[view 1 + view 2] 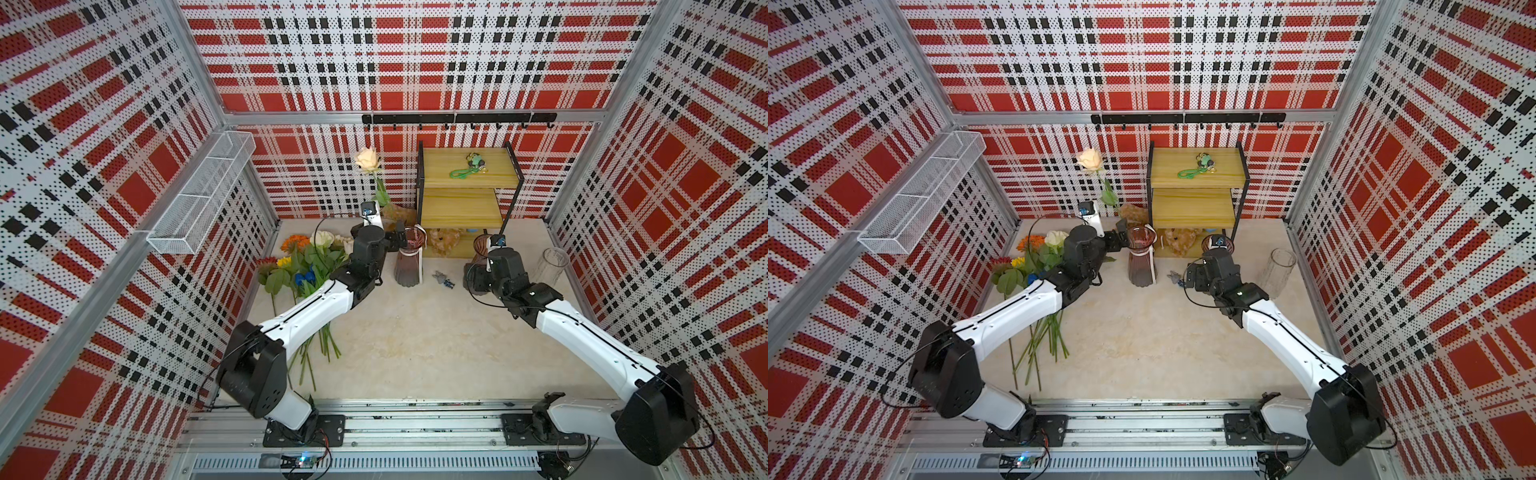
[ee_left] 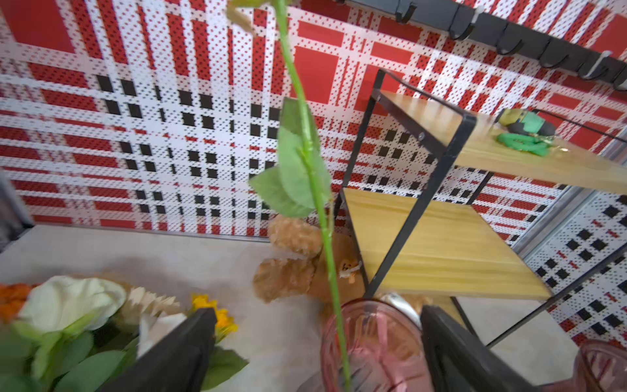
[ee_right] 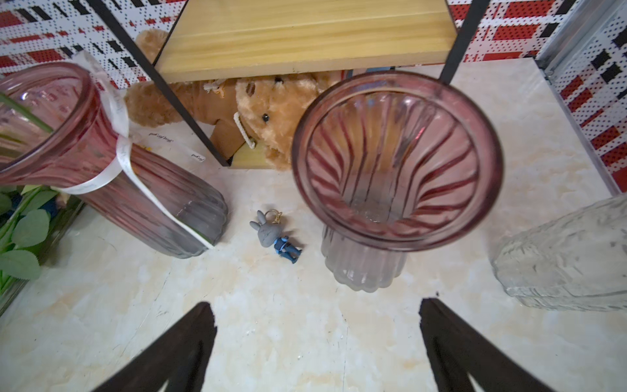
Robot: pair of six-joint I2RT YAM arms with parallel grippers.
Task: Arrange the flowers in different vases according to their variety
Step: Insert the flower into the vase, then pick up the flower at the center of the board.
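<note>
Cream-white long-stemmed rose (image 1: pixel 367 159) stands in the ribboned smoky-pink ribbed glass vase (image 1: pixel 409 262), long axis near upright, bloom up, leaning toward the back wall. Left pincer (image 2: pixel 315 314) is spread, straddling the stem. Right pincer (image 3: pixel 317 305) is spread above the tabletop (image 3: pixel 271 322), facing the second pink vase (image 3: pixel 395 159). The other flowers (image 1: pixel 303 266) lie heaped at left. Wooden shelf (image 1: pixel 465 174) and brown plush bear (image 3: pixel 271 112) stand close behind.

- A wooden shelf (image 1: pixel 1198 183) stands against the back wall, with a green keyring (image 1: pixel 1194 168) on its top board.
- Just left of the shelf, a pink vase (image 1: pixel 1140 266) holds one cream rose (image 1: pixel 1090 159), whose stem leans away from the shelf.
- The left gripper (image 1: pixel 1120 237) sits beside that vase's rim.
- Farther left of the shelf lies a heap of flowers (image 1: pixel 1038 259).
- Before the shelf's right leg stands a second pink vase (image 1: pixel 1206 243), partly hidden.
- Right of the shelf stands a clear vase (image 1: pixel 1277 272).
</note>
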